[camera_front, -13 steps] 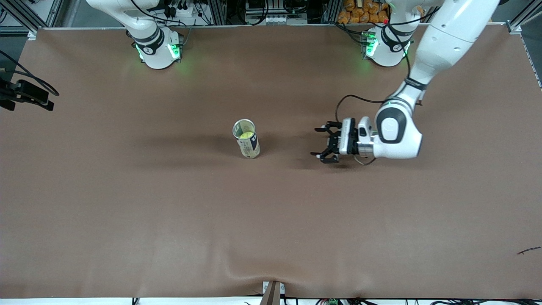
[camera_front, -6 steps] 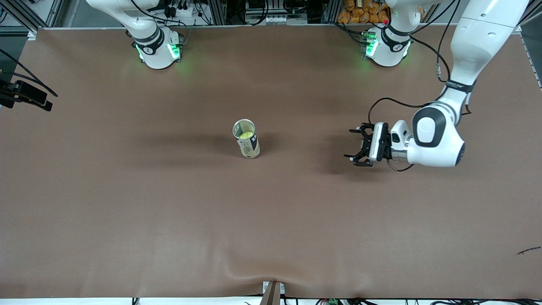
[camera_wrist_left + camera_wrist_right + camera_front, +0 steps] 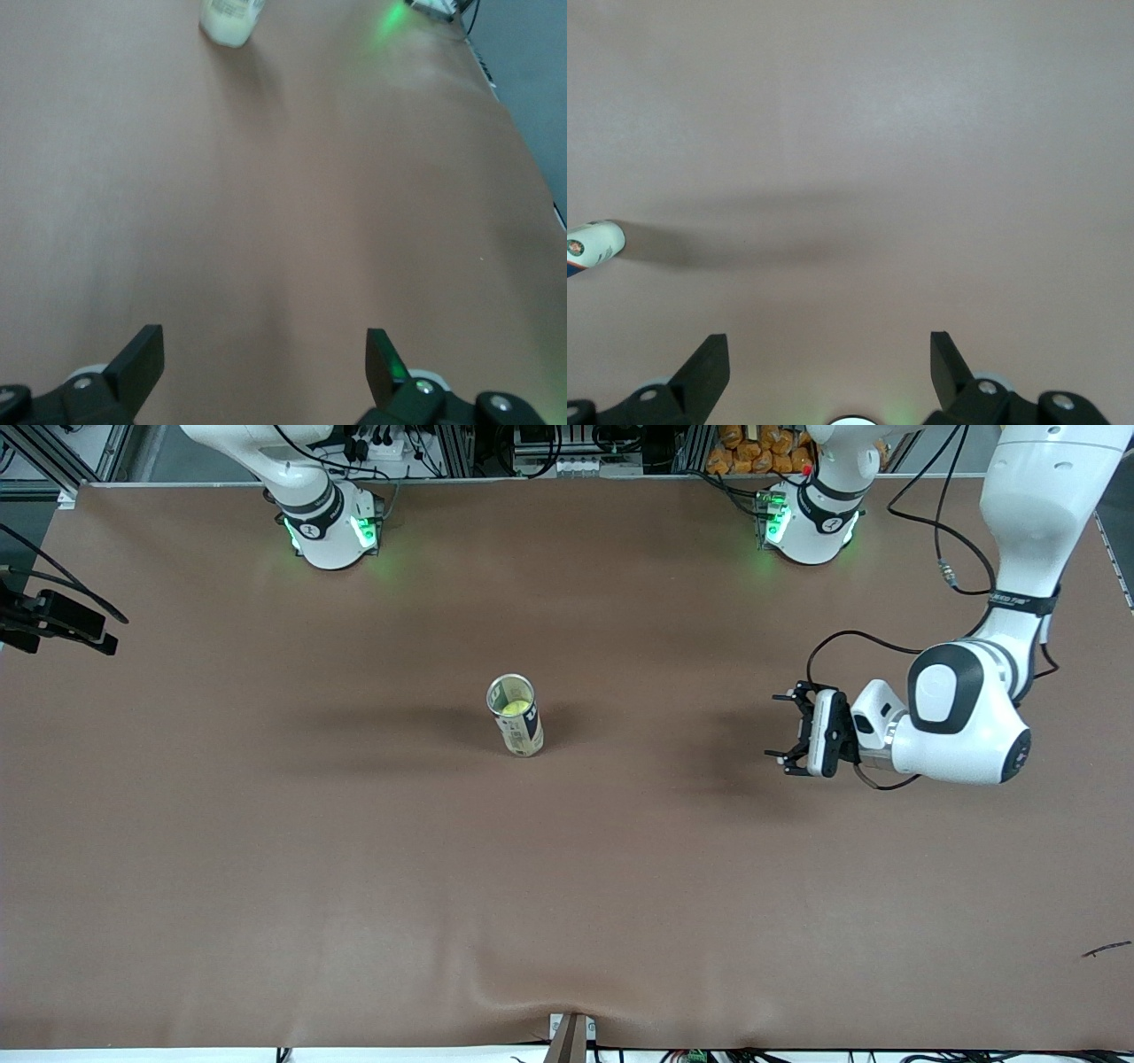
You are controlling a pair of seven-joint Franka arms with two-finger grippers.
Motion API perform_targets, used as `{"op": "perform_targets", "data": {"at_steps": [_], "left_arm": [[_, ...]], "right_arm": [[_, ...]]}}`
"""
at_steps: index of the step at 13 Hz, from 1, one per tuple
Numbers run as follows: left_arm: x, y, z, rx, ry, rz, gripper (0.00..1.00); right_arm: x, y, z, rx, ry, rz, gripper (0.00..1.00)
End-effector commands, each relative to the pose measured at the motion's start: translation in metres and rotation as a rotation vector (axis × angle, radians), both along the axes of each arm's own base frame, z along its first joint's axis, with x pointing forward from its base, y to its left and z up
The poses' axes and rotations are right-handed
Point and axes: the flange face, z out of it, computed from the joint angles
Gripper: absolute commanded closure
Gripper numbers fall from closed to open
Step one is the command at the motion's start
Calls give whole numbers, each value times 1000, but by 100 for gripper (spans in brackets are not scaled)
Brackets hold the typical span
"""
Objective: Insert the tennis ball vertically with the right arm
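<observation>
An upright open tennis ball can (image 3: 515, 726) stands mid-table, with a yellow tennis ball (image 3: 516, 708) inside it. My left gripper (image 3: 776, 726) is open and empty, low over the table toward the left arm's end, pointing at the can from well away. In the left wrist view its fingers (image 3: 142, 354) are wide apart, with the can (image 3: 232, 18) at a distance. My right gripper (image 3: 828, 350) is open and empty over bare table, with the can (image 3: 592, 246) at the edge of its wrist view. It is at the edge of the front view.
The brown table cover (image 3: 567, 886) is bare around the can. My black right gripper (image 3: 53, 624) juts in at the right arm's end. A small dark scrap (image 3: 1106, 950) lies near the front corner at the left arm's end.
My left arm has drawn back from the can toward its own end of the table, with its gripper open throughout. The can and ball have not moved.
</observation>
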Motion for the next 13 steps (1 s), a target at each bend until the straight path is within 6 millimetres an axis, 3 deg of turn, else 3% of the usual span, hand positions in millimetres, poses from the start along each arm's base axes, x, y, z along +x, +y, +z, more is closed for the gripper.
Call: {"op": "perform_targets", "data": {"at_steps": [1, 5, 8, 11, 13], "left_arm": [[-1, 15, 34, 153, 75, 79, 0], [-6, 17, 92, 443, 169, 281, 0], [-4, 11, 118, 576, 222, 417, 0], [-14, -19, 154, 811, 280, 662, 0], [-23, -43, 163, 932, 296, 805, 0]], "right_arm": [[-4, -3, 0, 25, 4, 20, 0], [-3, -1, -1, 25, 9, 23, 0], [-2, 0, -2, 25, 9, 26, 0], [-2, 0, -2, 25, 7, 26, 0], [-2, 0, -3, 25, 7, 24, 0]]}}
